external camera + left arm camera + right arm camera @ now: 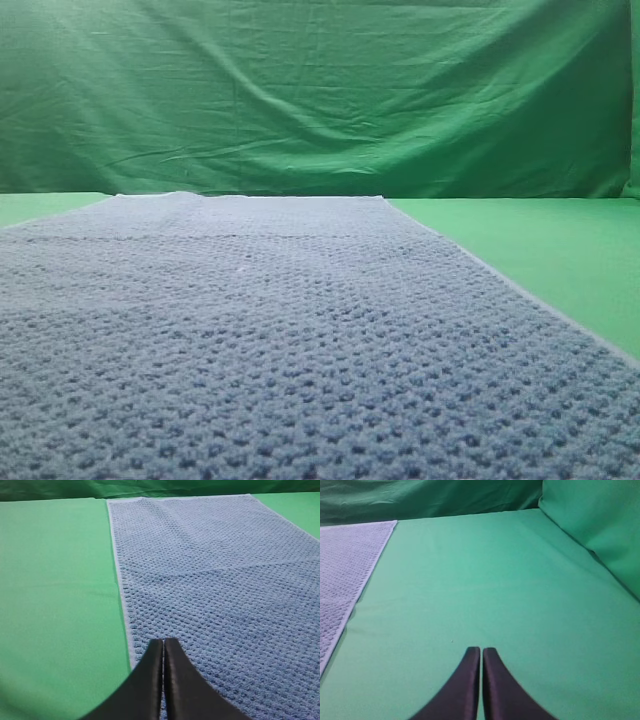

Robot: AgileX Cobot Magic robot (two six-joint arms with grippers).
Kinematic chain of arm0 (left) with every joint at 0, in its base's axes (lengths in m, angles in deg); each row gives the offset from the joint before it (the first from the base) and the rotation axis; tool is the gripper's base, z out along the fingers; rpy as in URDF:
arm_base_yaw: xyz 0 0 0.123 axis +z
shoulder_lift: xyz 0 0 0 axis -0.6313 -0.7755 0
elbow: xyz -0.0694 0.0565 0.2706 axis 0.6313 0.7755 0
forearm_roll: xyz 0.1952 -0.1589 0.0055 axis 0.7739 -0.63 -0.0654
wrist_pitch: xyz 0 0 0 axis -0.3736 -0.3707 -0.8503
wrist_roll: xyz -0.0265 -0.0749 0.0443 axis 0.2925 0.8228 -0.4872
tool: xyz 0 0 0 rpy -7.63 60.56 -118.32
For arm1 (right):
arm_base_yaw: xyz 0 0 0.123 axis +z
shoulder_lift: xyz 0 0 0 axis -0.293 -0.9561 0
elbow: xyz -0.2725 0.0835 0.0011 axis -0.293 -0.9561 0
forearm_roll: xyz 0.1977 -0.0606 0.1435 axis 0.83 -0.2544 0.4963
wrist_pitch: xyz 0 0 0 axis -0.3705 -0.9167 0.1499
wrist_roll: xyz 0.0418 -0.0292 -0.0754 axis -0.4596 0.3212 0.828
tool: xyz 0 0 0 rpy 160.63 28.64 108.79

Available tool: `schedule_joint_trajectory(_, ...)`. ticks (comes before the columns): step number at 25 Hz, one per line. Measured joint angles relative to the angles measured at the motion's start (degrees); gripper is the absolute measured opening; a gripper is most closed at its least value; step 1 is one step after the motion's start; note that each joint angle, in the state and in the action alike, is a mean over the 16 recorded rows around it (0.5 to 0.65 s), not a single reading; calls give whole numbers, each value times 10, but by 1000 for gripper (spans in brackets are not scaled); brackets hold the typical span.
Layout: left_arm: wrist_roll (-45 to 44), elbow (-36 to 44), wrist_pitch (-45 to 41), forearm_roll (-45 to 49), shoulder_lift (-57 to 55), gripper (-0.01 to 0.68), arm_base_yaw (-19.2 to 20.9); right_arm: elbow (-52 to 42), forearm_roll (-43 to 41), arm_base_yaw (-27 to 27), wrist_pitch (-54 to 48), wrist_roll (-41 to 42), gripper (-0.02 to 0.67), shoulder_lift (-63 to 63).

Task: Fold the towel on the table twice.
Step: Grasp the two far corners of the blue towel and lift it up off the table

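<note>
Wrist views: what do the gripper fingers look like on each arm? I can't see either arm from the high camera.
The left gripper and right gripper look alike: two plain black fingers each, smooth, curved, tapering to narrow tips. No markings or cables show, and neither arm's body is visible.

towel (300, 340): blue-grey, a bumpy honeycomb weave all over, thin pale border along its edges
tabletop (485, 585): plain smooth green, no pattern, lighter than the cloth at the far side
backdrop cloth (320, 90): deeper green, wrinkled, with darker folds and shadows
left gripper (163, 647): black, plain, slightly glossy
right gripper (481, 655): black, plain, same finish as the left
</note>
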Motion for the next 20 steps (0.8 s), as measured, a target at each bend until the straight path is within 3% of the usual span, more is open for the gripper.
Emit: schedule_joint_trajectory(20,0,0,1,-1,0,0,0,0,0,0,0,1,0,0)
